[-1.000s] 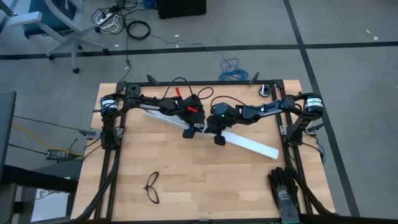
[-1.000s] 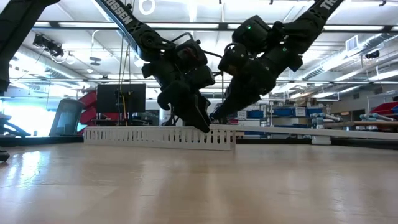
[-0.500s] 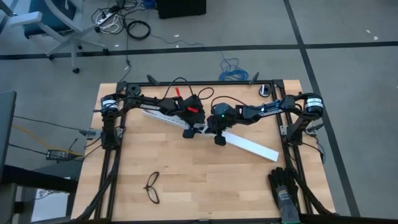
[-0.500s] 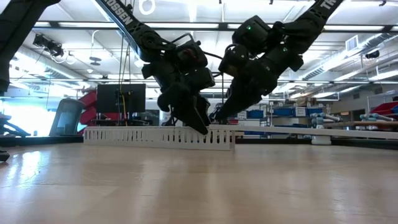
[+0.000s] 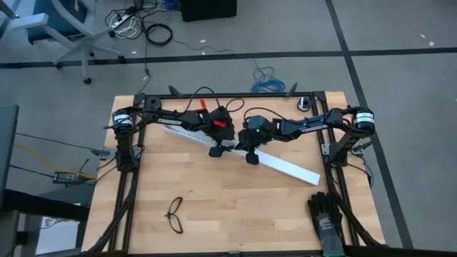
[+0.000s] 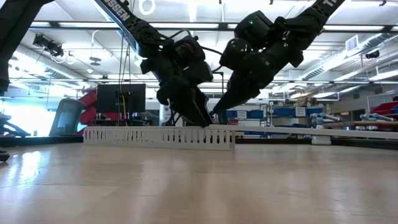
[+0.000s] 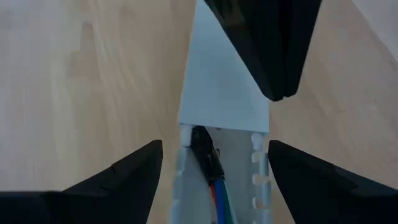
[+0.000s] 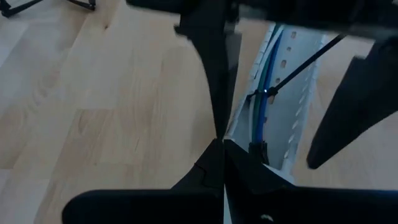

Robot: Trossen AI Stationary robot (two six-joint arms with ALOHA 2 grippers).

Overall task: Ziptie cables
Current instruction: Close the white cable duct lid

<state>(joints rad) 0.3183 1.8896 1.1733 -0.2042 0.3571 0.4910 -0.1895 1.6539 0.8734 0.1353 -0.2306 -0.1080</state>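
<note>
The wooden surface [image 5: 235,207] carries a long slotted white cable duct [image 5: 285,167] running from ten o'clock to four o'clock; the left end effector [image 7: 211,180] hovers at its middle, fingers spread wide and empty; the right end effector [image 8: 222,144] is pinched shut with nothing seen in it; the cables [image 7: 216,186] lie inside; best to grip the ziptie and pull it steadily along the duct.

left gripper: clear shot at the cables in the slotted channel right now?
Probably yes. The left gripper is open and straddles the slotted channel, with the cables lying between its fingers. The shut right gripper sits close at the cables' dark end and could crowd it.
</note>
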